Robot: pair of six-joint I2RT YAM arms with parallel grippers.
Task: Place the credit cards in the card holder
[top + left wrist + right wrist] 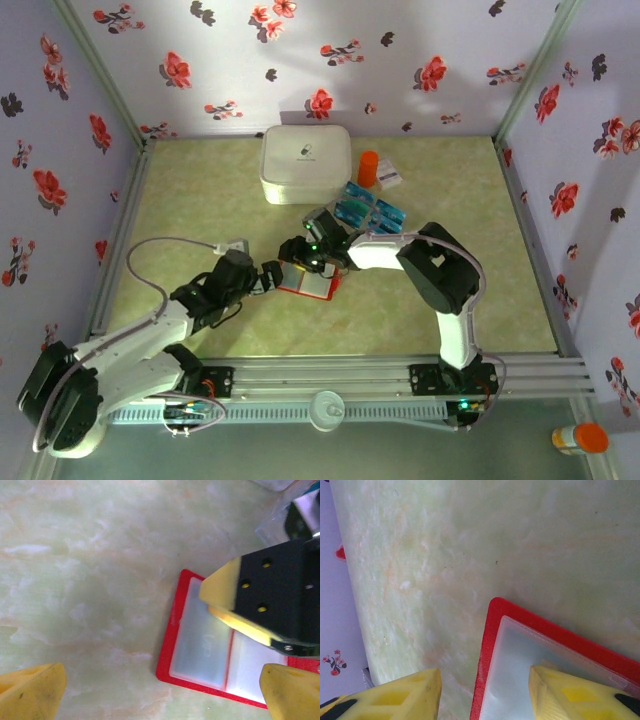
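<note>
**Open wallet between two grippers**

Nearest, the left gripper point(272, 277) spreads its yellow fingers wide and empty, just left of the card holder point(308, 283). From the right, the right gripper point(312, 258) hangs over the holder with its jaws half apart and clamping nothing. One fingertip point(580, 695) is over the pale inner pocket, hiding part of it. The holder lies unfolded on the green table point(200, 200), a bright red rim around whitish sleeves. Just beyond, the teal credit cards point(365, 212) sit on clear plastic. Farther off stand a white box point(305, 163) and an orange bottle point(369, 168).
</note>
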